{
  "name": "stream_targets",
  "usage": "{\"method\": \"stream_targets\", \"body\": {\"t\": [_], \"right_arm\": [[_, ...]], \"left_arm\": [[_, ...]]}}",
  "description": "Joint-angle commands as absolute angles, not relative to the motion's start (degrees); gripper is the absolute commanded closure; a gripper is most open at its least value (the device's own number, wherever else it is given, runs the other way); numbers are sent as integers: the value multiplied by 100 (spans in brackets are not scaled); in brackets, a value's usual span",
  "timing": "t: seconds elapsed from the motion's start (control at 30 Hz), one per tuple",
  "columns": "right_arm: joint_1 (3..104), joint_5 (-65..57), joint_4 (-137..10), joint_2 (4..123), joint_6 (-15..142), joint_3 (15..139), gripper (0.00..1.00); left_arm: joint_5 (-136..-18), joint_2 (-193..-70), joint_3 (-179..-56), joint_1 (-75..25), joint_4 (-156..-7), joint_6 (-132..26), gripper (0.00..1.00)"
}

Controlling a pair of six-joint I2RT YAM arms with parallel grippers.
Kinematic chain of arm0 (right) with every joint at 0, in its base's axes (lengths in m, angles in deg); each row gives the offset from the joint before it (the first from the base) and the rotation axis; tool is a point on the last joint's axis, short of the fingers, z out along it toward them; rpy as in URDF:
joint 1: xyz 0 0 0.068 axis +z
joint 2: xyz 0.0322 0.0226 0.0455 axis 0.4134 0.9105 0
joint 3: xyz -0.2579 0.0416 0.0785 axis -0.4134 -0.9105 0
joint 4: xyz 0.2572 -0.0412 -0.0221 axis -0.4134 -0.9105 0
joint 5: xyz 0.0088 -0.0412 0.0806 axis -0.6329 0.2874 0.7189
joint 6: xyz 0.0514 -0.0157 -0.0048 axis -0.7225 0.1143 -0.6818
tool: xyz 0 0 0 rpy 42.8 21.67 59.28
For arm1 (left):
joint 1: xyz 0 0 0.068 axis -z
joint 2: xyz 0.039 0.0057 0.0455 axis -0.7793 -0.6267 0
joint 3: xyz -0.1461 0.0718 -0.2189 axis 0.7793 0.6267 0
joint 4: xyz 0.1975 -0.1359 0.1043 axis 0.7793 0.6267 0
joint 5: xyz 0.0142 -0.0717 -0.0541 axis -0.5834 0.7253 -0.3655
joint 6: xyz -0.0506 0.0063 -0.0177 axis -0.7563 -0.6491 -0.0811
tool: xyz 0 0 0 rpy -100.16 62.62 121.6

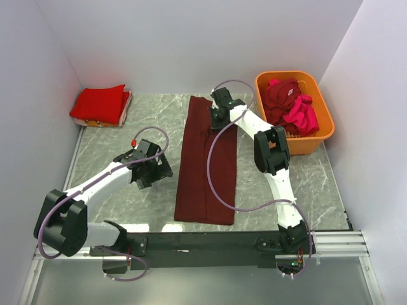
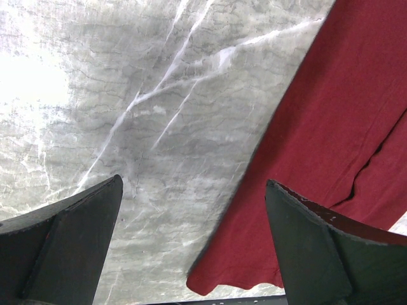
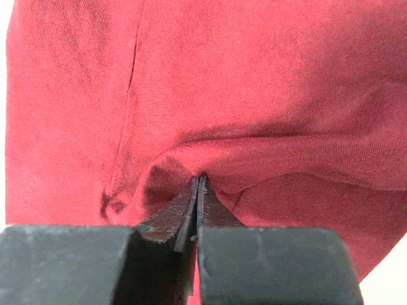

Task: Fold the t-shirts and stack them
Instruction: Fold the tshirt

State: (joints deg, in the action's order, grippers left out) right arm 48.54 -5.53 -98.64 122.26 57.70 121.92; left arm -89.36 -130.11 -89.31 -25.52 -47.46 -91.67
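At the far left corner a folded bright red t-shirt (image 1: 98,103) lies on the table (image 1: 127,145) as the start of the stack. A paler edge shows under it, and I cannot tell what that is. Nearer and to its right, the left gripper (image 1: 151,168) hovers with its jaws spread wide and nothing between them. Its wrist view shows bare marble below, and the near left corner of the cloth is just beside the right finger.

In the middle lies the maroon t-shirt (image 1: 206,162), already folded lengthwise into a long narrow strip running from far to near. At its far end the right gripper (image 1: 220,116) is clamped on a pinch of that cloth, which puckers around the fingertips in the wrist view.

At the far right, the orange basket (image 1: 289,75) holds a crumpled dark maroon shirt (image 1: 281,96) and a magenta-pink shirt (image 1: 303,118), neither begun.

By my reckoning one shirt is finished and the second is mid-fold. It needs its crosswise folds and a carry to the stack, then the basket shirts follow, so well under half is done
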Motion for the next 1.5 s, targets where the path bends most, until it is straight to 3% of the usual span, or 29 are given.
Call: {"method": "stream_targets", "body": {"t": [0.0, 0.83, 0.9, 0.93, 0.97, 1.0, 1.1, 1.27, 1.47], "right_arm": [[4859, -516, -9816, 11963, 5821, 12321, 100], [4885, -2414, -11134, 10934, 6331, 11935, 100], [4877, -2249, -11222, 10925, 6349, 11925, 83], [4877, -2204, -11240, 10917, 6314, 11926, 69], [4885, -2186, -11240, 10891, 6288, 11899, 41], [4885, -2177, -11153, 10847, 6270, 11769, 33], [4877, -2134, -10881, 10583, 6173, 11426, 22], [4912, -1615, -10441, 9820, 5866, 10557, 17], [5491, -1579, -9413, 8028, 5137, 7863, 16]], "left_arm": [[-8931, -12968, -9019, -2579, -4794, -9069, 0], [-8940, -12986, -9054, -2588, -4785, -9060, 0], [-8913, -13012, -9072, -2588, -4794, -9043, 1], [-8913, -13021, -9089, -2588, -4785, -9043, 1], [-8913, -13038, -9089, -2588, -4768, -9043, 1], [-8904, -13047, -9098, -2588, -4767, -9034, 1], [-8738, -13012, -9046, -2588, -4837, -9008, 0], [-8334, -12925, -8896, -2588, -5048, -8972, 1], [-7253, -12670, -8247, -2378, -5592, -9068, 0]]}}
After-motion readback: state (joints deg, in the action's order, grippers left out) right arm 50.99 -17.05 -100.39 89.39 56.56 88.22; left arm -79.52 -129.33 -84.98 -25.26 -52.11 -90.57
